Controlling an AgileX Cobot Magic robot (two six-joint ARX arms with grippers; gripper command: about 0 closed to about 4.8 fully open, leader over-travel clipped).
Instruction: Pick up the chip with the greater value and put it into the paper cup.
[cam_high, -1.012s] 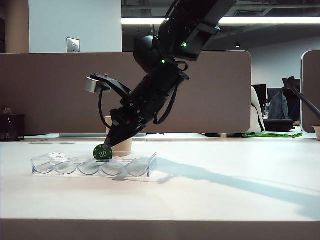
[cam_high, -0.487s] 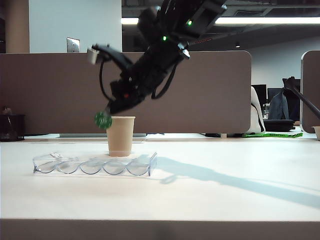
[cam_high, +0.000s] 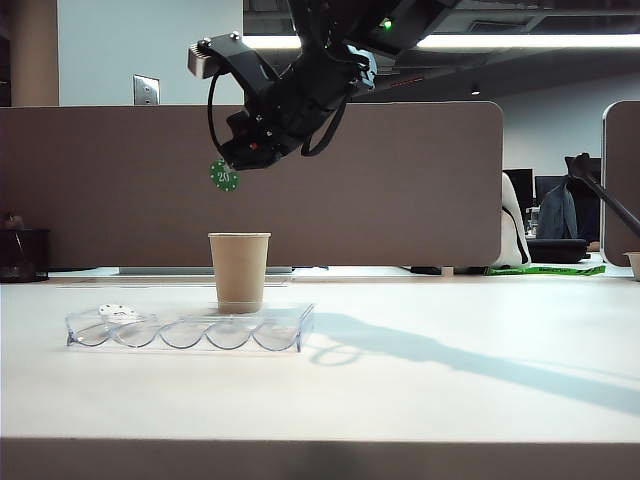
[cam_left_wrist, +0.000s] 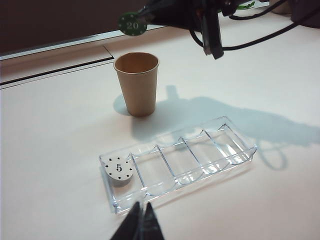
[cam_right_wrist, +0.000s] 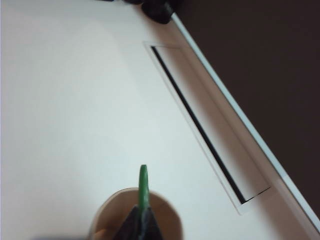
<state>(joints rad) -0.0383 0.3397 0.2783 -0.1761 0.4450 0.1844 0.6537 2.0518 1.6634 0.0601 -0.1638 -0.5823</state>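
Paper cup (cam_left_wrist: 137, 82): matt tan paper, rolled rim, smooth wall. Chip tray (cam_left_wrist: 200, 155) near the table's front edge: clear hard plastic, glossy, scalloped. Green "20" chip (cam_high: 225, 176): smooth plastic-looking, white edge spots, pinched in the right gripper (cam_high: 231, 163), black matt fingers. White "5" chip (cam_left_wrist: 118, 168): same smooth finish. Left gripper (cam_left_wrist: 139, 226): black, slight sheen. Table (cam_high: 450, 380): white, smooth, matt.

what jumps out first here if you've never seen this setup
The right gripper high above the table, shut on the green 20 chip, which hangs over the paper cup. In front of the cup lies a clear tray with a white 5 chip in its end slot.
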